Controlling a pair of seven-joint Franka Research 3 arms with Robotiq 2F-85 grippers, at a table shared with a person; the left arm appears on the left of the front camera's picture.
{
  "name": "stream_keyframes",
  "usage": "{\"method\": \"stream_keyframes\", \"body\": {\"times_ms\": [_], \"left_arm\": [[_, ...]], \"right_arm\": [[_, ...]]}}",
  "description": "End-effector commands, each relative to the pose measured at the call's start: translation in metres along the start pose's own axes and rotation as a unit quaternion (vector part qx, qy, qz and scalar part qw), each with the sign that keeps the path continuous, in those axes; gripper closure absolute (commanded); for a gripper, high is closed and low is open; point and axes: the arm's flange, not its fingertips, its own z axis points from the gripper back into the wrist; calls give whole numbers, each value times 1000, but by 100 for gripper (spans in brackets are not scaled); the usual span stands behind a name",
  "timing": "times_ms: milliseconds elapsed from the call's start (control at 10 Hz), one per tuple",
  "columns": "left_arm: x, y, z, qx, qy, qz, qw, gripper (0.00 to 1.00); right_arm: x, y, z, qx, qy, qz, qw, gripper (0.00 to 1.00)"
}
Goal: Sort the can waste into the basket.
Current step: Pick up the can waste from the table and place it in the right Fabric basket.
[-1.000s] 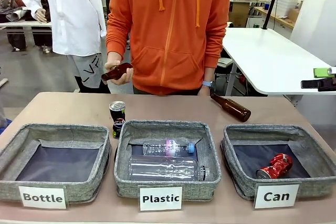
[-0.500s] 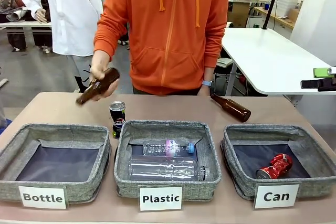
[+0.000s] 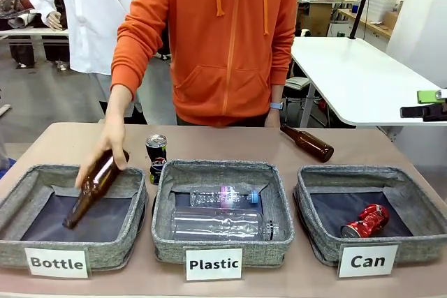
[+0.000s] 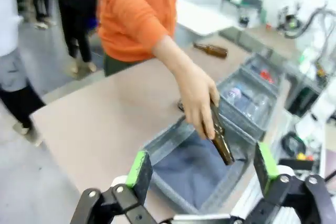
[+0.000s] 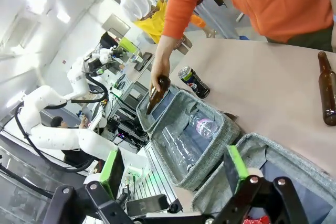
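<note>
The person's hand has just lowered a brown bottle into the Bottle basket, so can-sorting waits: red can lies in the Can basket, black can stands on the tabletop, and the left fingers and right fingers are apart and empty.

Front view: the back rim of the plastic basket is hiding the lower part of the black can. The person's hand is covering the thick end of the brown bottle. Whether its neck is touching the bottle basket floor: cannot tell. The picture edges are clipping the outer corners of that basket and the can basket.

Left wrist view: blur is smearing everything. The red can is showing as a mere speck.

Right wrist view: the bottom edge is cutting off most of the red can. The right edge is clipping the second bottle. The black can's print is coming out too small to read.
</note>
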Motion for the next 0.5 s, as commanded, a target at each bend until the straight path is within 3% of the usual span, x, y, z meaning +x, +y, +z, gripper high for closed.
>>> {"method": "stream_keyframes", "body": {"times_ms": [0, 200, 400], "left_arm": [[-36, -6, 40, 31, -65, 24, 997, 0], [-46, -4, 40, 34, -79, 30, 996, 0], [-29, -2, 17, 37, -54, 33, 997, 0]], "right_arm": [[-3, 1, 1, 3, 1, 9, 1000, 0], [-3, 1, 1, 3, 1, 9, 1000, 0], [-3, 1, 1, 3, 1, 9, 1000, 0]]}}
